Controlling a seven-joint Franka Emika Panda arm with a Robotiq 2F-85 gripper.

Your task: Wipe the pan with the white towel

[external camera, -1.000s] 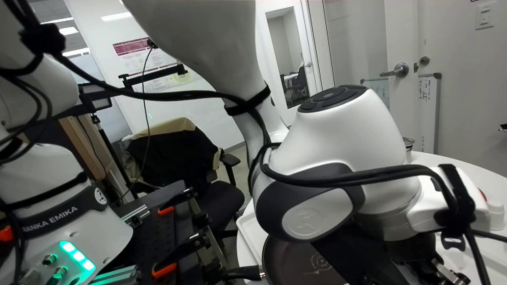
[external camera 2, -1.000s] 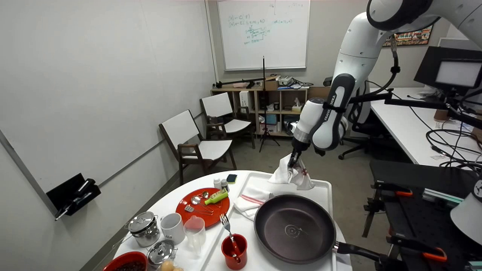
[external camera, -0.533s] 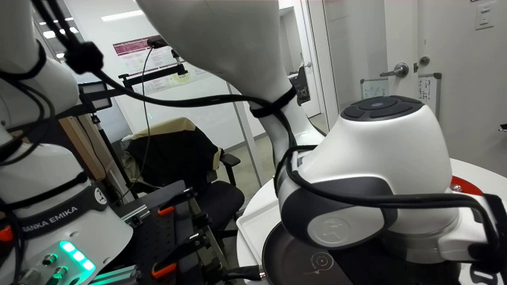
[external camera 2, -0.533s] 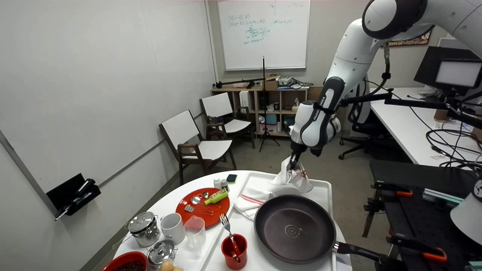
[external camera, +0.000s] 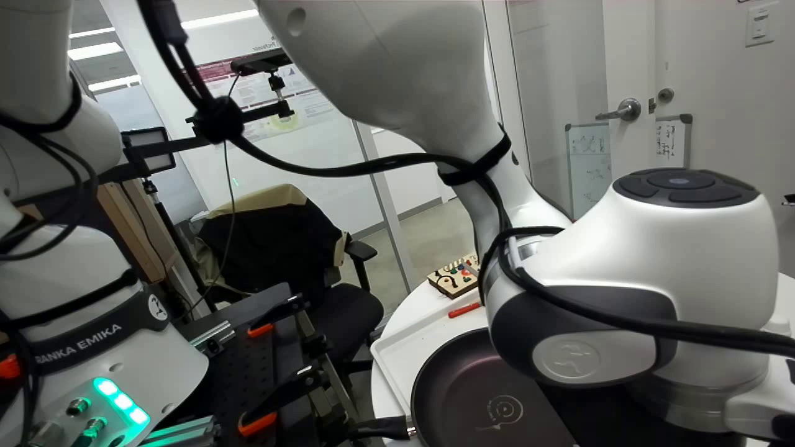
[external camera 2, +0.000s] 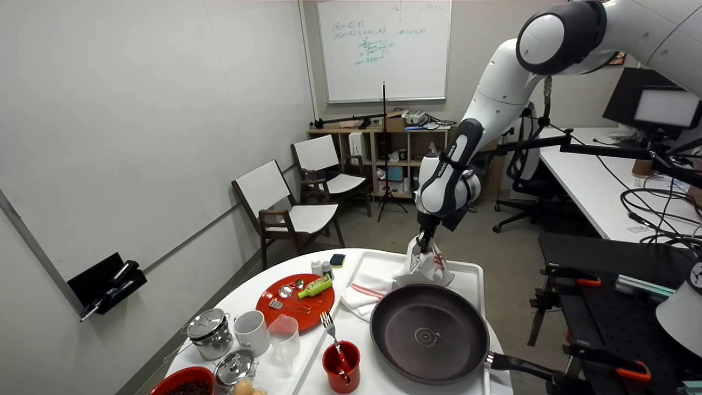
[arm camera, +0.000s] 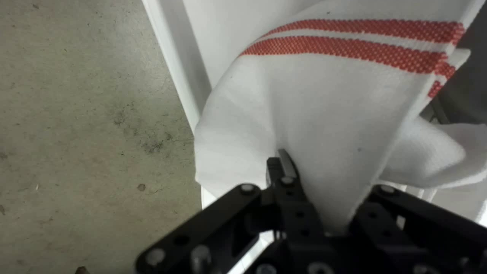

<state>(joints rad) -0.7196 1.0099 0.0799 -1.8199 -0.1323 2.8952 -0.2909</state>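
1. A striped white towel (arm camera: 327, 106) hangs bunched from the claw (external camera 2: 424, 242) at the end of a white robot arm (external camera 2: 502, 101), the jaws closed on its folds
2. The large black frying pan (external camera 2: 430, 359) lies just below the claw and nearer the lens in an exterior view, its dark handle (external camera 2: 521, 366) reaching away to the right; whether the towel's lower edge touches the pan's far rim cannot be told
3. Beneath claw, towel and pan spreads a white tray (external camera 2: 466, 278), its raised edge running past the hanging cloth in the wrist view
4. To the lower left of the claw in an exterior view, a second white cloth (external camera 2: 362, 304) with red stripes rests folded on the tray, beside the pan
5. Farther left of the claw, a red plate (external camera 2: 265, 295) carries a green bottle (external camera 2: 316, 286) and small metal utensils (external camera 2: 285, 292)
6. Well apart from the claw, toward the lens, a red mug (external camera 2: 332, 378) on the tray holds a fork (external camera 2: 329, 323), while a white mug (external camera 2: 255, 337), a clear cup (external camera 2: 285, 348) and a lidded steel pot (external camera 2: 213, 348) stand on a round white table (external camera 2: 245, 300)
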